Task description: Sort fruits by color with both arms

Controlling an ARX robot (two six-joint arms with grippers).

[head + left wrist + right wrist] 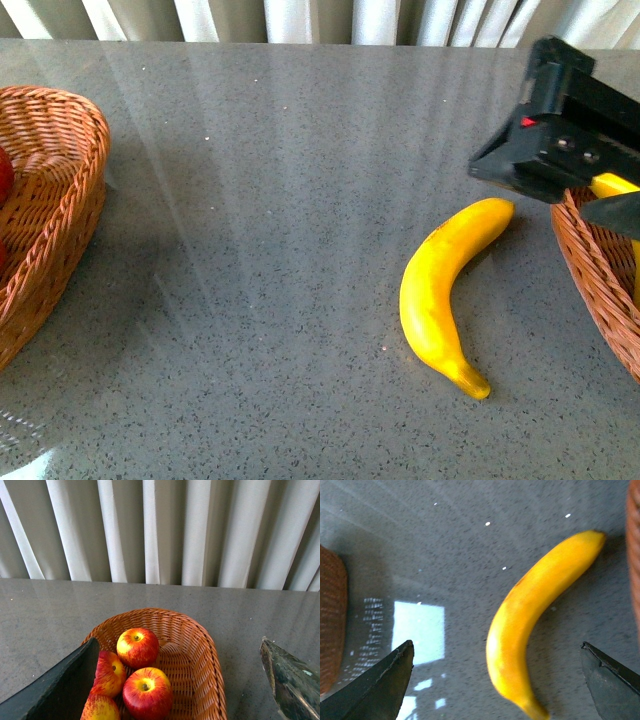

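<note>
A long yellow banana [445, 290] lies alone on the grey table, right of centre. My right arm [560, 130] hangs above and just beyond the banana's far tip. In the right wrist view, the right gripper [497, 645] is open over the banana [530, 625], with one finger [380, 680] well out on either side of it and clear of it. Several red-and-yellow apples [146, 692] lie in a wicker basket [200, 645]. My left gripper [178, 642] hovers open above them and holds nothing. Another banana [612, 185] peeks out behind the right arm.
A wicker basket [60, 190] sits at the table's left edge with a sliver of red apple [5, 180] showing. A second wicker basket [600, 270] sits at the right edge, close to the loose banana. White curtains [160, 530] hang behind the table.
</note>
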